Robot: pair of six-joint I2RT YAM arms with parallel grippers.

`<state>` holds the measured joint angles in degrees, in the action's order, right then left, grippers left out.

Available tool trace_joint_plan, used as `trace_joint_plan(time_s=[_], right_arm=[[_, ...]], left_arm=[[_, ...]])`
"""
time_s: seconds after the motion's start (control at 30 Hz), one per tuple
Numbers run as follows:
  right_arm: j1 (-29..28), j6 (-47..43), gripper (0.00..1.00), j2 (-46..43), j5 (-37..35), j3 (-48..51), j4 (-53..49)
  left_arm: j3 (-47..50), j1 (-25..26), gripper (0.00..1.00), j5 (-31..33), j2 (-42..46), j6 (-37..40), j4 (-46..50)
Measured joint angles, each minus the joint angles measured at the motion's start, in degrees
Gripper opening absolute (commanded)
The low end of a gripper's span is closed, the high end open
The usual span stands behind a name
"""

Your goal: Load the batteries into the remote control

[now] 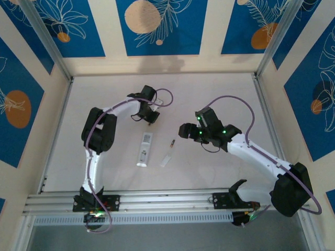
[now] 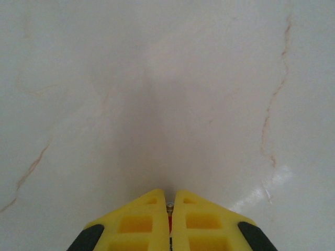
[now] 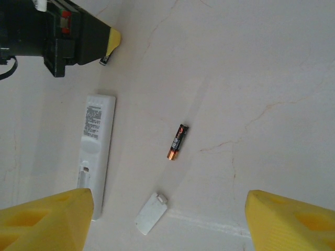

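The white remote control (image 1: 145, 150) lies back-up mid-table, its label and open bay (image 3: 84, 172) facing up. One battery (image 3: 177, 141), dark with a coppery end, lies loose to its right (image 1: 171, 143). My left gripper (image 1: 151, 117) hovers just beyond the remote's far end, its yellow fingers (image 2: 144, 219) shut on a second battery (image 2: 169, 208), of which just the metal tip pokes out between them. From the right wrist that gripper (image 3: 107, 52) shows with the battery tip (image 3: 104, 61) at its point. My right gripper (image 3: 168, 206) stands open above the loose battery, holding nothing (image 1: 184, 130).
A small flat white cover piece (image 3: 151, 213) lies near the remote's near end (image 1: 166, 160). Aluminium rails (image 1: 157, 201) run along the near edge, and upright posts stand at the table's back corners. Patterned walls close in the table.
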<state>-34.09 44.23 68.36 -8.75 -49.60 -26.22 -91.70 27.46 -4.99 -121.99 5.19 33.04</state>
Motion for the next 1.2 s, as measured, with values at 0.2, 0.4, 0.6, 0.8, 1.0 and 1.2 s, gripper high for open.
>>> trace_joint_plan(time_s=[0.2, 0.4, 0.6, 0.8, 1.0, 1.2], right_arm=[[0.00, 1.05, 0.78, -1.92, -0.02, 0.04, 0.00], [-0.02, 1.97, 0.79, -3.72, 0.00, 0.94, 0.11], [-0.02, 2.40, 0.78, -3.76, 0.22, 1.09, 0.81], [-0.02, 2.84, 0.78, -3.76, 0.63, 1.66, 1.33], [-0.07, 3.19, 0.78, -3.87, 0.83, 1.99, 1.42], [-0.07, 4.31, 0.78, -4.09, 1.27, 3.45, 2.05]], left_arm=[[10.03, 0.04, 0.02, 1.07, 16.76, -7.63, -5.27], [25.83, 1.27, 0.00, 3.58, 39.43, -17.55, -15.43], [43.15, 5.27, 0.00, 7.02, 53.02, -26.05, -23.50], [56.11, 10.49, 0.00, 10.47, 57.90, -32.44, -29.42], [63.39, 14.23, 0.00, 14.05, 60.57, -35.41, -30.93], [68.06, 15.34, 0.00, 14.97, 62.53, -36.85, -33.51]])
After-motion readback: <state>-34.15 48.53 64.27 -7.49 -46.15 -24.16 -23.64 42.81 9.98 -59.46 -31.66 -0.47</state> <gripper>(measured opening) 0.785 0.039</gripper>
